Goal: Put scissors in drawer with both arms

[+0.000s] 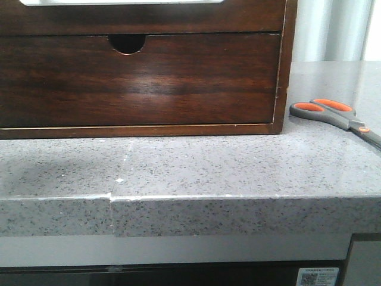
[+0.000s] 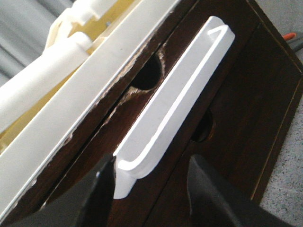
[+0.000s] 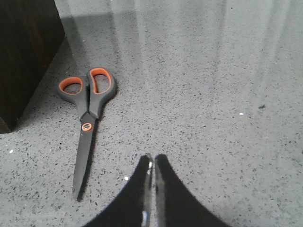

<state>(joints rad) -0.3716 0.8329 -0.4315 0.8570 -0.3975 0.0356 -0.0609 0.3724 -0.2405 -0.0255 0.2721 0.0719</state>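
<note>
My right gripper [image 3: 152,163] hangs with its black pointed fingers pressed together, empty, over grey speckled stone; my left gripper [image 2: 151,165] is spread wide before the cabinet's upper front. The small grey scissors with orange-lined loops [image 3: 86,109] lie flat, blades closed, right of the cabinet. The wide dark brown glossy drawer [image 1: 137,83] looks closed. I should hook its semicircular notch [image 1: 127,43] and pull straight.

A speckled grey stone counter [image 1: 196,167] meets pale curtains [image 1: 333,30] behind, softly lit.
</note>
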